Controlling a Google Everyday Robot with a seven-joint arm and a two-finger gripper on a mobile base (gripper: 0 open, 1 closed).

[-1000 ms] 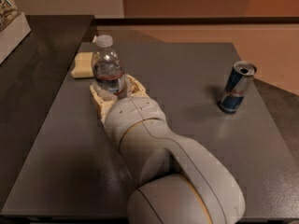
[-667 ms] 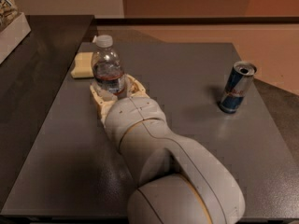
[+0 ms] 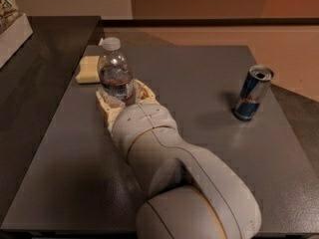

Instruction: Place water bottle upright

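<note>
The water bottle (image 3: 115,73) is a small clear ribbed bottle with a white cap and a dark label band. It stands upright on the grey table (image 3: 199,73), left of centre. My gripper (image 3: 123,97) reaches in from the near side. Its cream fingers (image 3: 105,108) sit on either side of the bottle's lower half, closed against it. The bottle's base is hidden behind the gripper and wrist.
A yellow sponge (image 3: 88,69) lies just behind and left of the bottle. A blue-and-silver drink can (image 3: 253,92) stands upright at the right. A darker counter (image 3: 40,83) adjoins the table on the left, with a white box (image 3: 11,31) on it.
</note>
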